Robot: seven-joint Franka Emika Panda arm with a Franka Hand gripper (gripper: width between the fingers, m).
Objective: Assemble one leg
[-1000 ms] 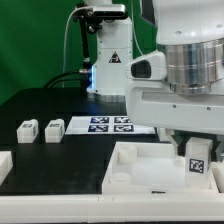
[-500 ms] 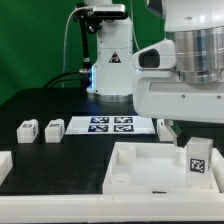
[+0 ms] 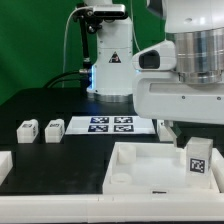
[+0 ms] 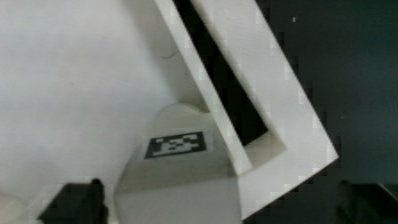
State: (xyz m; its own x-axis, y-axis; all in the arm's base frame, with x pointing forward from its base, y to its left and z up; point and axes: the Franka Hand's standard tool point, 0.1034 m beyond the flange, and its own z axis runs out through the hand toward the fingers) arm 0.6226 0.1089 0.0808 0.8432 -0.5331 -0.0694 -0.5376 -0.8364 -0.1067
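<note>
A leg, a small white peg with a black-and-white tag, stands upright in the near right corner of the large white tray-like part on the exterior view's right. My gripper hangs just above it, open and empty. In the wrist view the leg shows between my dark fingertips, which stand apart from it, and the gripper holds nothing. Two more legs lie on the black table at the exterior view's left.
The marker board lies behind the tray. A white block sits at the left edge. A black-and-white stand with a lit device and cables is at the back. The tray's raised rim runs beside the leg.
My gripper has let go of the leg since a second ago. The leg stays standing in the tray's corner. Nothing differs over the last half second.
</note>
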